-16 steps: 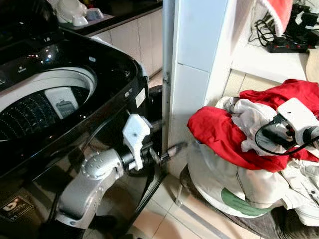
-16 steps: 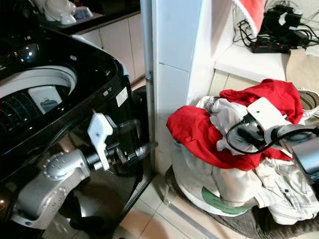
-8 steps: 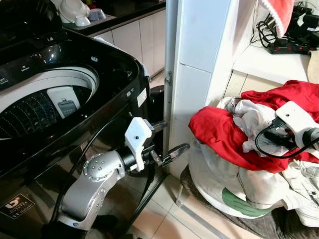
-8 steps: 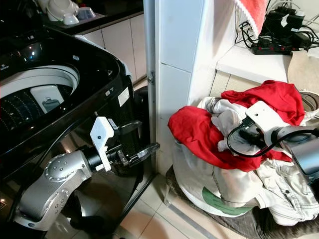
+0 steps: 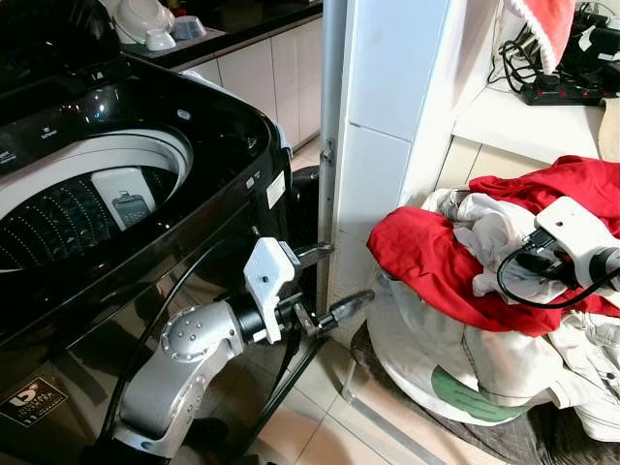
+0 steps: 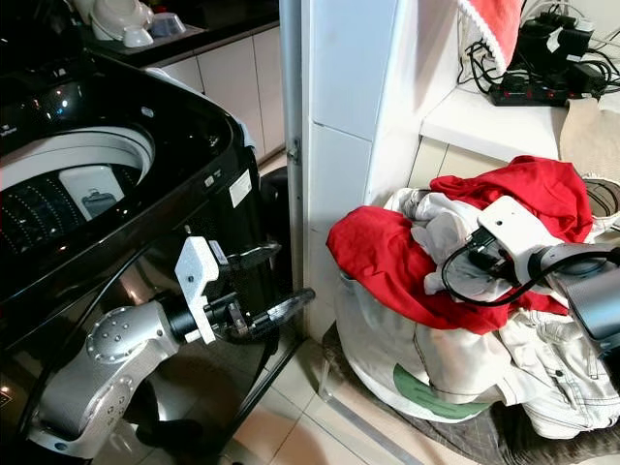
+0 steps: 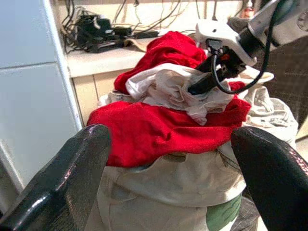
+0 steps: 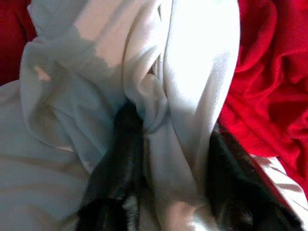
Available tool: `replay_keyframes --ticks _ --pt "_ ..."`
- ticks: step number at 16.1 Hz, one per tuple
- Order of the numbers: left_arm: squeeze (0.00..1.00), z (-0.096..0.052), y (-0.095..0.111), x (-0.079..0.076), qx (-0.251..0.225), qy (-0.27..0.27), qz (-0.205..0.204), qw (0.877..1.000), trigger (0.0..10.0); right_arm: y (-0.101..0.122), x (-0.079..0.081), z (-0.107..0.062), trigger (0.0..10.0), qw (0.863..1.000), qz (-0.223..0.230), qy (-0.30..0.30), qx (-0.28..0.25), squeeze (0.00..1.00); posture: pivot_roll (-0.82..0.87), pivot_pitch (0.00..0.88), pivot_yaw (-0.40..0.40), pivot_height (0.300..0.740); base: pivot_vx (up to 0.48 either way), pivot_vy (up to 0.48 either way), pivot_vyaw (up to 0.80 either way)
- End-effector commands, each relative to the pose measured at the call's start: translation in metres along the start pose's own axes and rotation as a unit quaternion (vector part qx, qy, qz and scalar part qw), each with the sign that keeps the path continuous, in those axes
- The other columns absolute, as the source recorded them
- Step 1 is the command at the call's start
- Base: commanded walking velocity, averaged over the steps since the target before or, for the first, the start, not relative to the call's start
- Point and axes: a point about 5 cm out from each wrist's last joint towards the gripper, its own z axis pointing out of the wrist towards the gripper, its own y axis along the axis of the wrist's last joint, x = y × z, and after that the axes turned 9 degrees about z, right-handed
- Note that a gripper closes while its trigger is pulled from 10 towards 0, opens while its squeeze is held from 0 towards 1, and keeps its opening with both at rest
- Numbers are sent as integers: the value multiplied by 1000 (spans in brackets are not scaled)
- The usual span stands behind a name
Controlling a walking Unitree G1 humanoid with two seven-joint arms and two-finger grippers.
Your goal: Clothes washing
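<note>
The right gripper [image 8: 168, 159] is pushed into the white cloth [image 8: 144, 72] on top of the laundry pile [image 5: 504, 281]. It looks like its fingers [image 8: 120, 163] pinch a fold, but I can't be sure. The pile sits in a bag [image 5: 436, 358] w/ a red cloth [image 5: 426, 262]. The left gripper [image 5: 325, 281] is spread wide, empty, near the black washer [image 5: 145, 194], whose drum [image 5: 68, 213] is open.

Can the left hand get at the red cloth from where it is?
Probably yes. The left hand is open, aimed at the red cloth, with only open floor gap between; the right hand works the white cloth.
</note>
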Motion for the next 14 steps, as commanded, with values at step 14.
replay_keyframes --ticks 14 --pt "0 -5 -24 -6 10 15 -36 999 10000 36 -12 -38 0 996 9 39 -73 0 -85 0 23 740 0 0 0"
